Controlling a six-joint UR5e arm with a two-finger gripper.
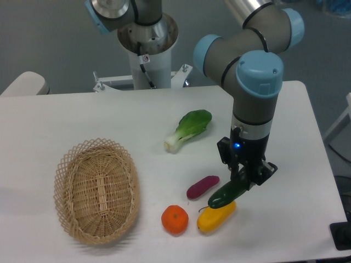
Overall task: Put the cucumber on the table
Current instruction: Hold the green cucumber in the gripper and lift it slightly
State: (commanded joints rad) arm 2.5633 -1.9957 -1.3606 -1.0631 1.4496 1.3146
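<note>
The claw [245,176] hangs high over the near right part of the bench [66,118], closed on the upper, right-hand end of the cucumber [229,192], which slants down and to the left from the fingers so that its stem tip points toward the near left. The cucumber's lower end sits right over the yellow fruit [216,217], overlapping its upper edge in this view; whether the two touch cannot be told from one camera. The purple eggplant [202,187] lies just beside it on the left, the orange [174,219] a little further left and nearer, the bok choy [188,129] further back, and the wicker basket [96,189] well apart on the left. The step in hand looks like the carrying, and the trouble is the crowding: let go here and the cucumber would likely land on the yellow fruit and roll off, perhaps knocking the eggplant. It would be better to carry it to the right or toward the far side, onto bare white surface, lower until its low end meets the bench, then open the fingers gently so it settles flat. Being smooth and round, it may roll a bit once free, so a spot well apart from the other things is wise, as is a straight upward withdrawal afterward.
</note>
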